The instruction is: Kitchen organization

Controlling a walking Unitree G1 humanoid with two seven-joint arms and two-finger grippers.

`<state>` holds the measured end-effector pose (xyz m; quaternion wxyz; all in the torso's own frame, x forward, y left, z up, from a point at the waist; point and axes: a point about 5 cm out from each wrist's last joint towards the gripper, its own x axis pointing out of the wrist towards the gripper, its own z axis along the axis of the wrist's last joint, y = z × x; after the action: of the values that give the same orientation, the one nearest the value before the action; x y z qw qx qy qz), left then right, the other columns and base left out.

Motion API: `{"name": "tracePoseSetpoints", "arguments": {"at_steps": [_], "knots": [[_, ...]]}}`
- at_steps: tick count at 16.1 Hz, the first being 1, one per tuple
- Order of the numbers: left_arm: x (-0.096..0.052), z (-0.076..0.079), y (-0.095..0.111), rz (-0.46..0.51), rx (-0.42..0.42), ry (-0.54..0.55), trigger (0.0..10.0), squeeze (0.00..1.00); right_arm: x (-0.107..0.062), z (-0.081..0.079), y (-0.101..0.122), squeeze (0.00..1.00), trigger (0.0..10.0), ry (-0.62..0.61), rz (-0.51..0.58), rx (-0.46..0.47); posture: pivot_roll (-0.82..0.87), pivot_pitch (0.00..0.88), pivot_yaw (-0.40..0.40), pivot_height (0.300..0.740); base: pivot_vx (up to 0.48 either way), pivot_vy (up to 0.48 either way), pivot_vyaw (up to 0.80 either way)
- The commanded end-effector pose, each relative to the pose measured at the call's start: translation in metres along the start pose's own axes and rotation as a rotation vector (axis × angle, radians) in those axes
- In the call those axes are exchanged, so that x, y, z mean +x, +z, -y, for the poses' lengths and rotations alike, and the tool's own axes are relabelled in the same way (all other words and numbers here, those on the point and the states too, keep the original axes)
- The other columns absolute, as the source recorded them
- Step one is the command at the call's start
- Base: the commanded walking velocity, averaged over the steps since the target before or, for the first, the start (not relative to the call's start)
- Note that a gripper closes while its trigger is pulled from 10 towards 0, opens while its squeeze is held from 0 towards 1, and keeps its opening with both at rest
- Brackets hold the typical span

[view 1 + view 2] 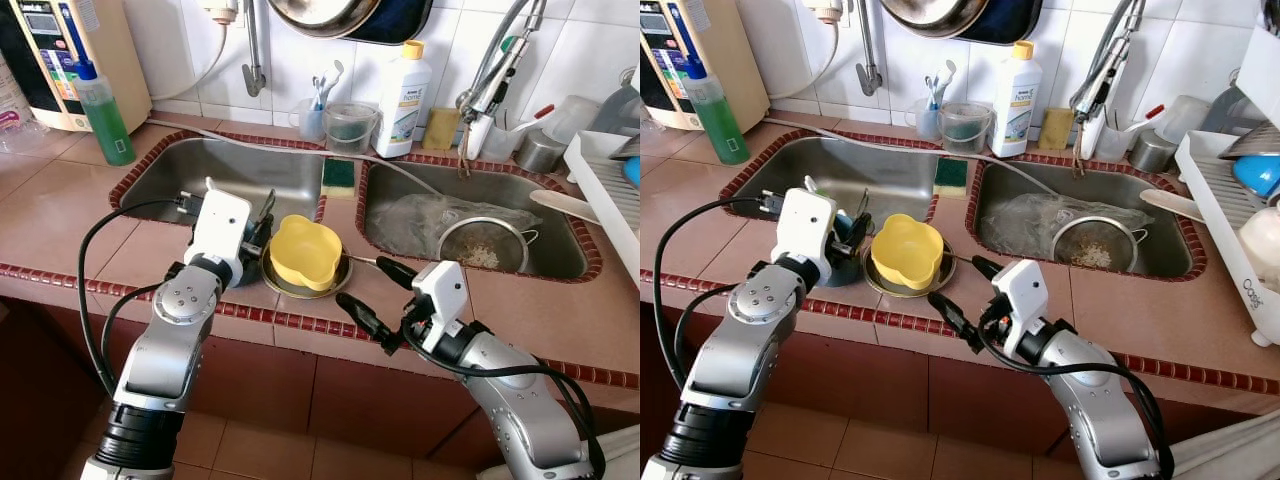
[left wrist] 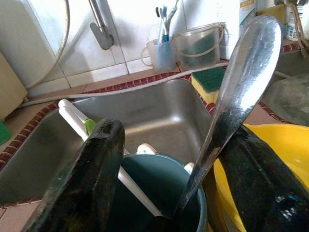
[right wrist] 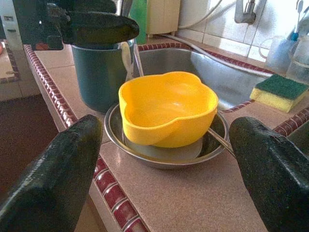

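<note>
Right hand: the right hand [image 1: 962,296] hovers over the tabletop's front edge, fingers spread wide and holding nothing, aimed at the bowl from the near side.

Tabletop edge: a row of dark red tiles borders the speckled pink tabletop [image 1: 540,310]; the stacked dishes sit just behind that border, on the strip between the two sinks.

Yellow bowl: the lobed yellow plastic bowl [image 1: 305,251] rests tilted inside a shallow round steel dish [image 3: 166,154], with a thin metal handle [image 3: 219,139] poking out under its right side.

Left hand: the left hand [image 1: 262,232] is open beside the shiny steel spoon [image 2: 239,96], whose lower end stands in the dark teal cylindrical utensil cup [image 3: 99,72] beside the dish.

Step in hand: it looks like the left hand is at the cup while the right hand readies for the bowl.

Doing it well: move the left hand without knocking the spoon; the cup already holds white-handled utensils [image 2: 77,123], so a knock may tip it.

Bowl grasp: take the wall at one lobe, one finger inside and one outside, and lift straight up so the dish and loose handle stay put.

Behind: the left steel sink basin [image 1: 230,165] and a green and yellow sponge [image 1: 338,176] on the divider lie farther back.
</note>
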<state>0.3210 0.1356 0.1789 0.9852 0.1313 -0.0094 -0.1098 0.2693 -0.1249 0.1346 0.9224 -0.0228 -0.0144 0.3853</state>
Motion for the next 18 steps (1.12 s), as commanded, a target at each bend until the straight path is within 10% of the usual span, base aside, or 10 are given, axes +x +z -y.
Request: {"name": "tracePoseSetpoints", "arguments": {"at_steps": [1,18], "knots": [[0.0,0.0,0.008,0.024,0.006,-0.001,0.0,0.0,0.0,-0.004,0.006,0.0,10.0,0.03,0.011,-0.013,-0.06,0.021,0.01,0.74,0.0,0.0,0.0],[0.003,0.017,0.011,0.02,0.033,-0.107,0.0,0.0,-0.004,-0.006,0.003,0.0,10.0,0.0,-0.017,-0.023,-0.09,0.038,0.036,0.74,0.0,0.0,0.0]]}}
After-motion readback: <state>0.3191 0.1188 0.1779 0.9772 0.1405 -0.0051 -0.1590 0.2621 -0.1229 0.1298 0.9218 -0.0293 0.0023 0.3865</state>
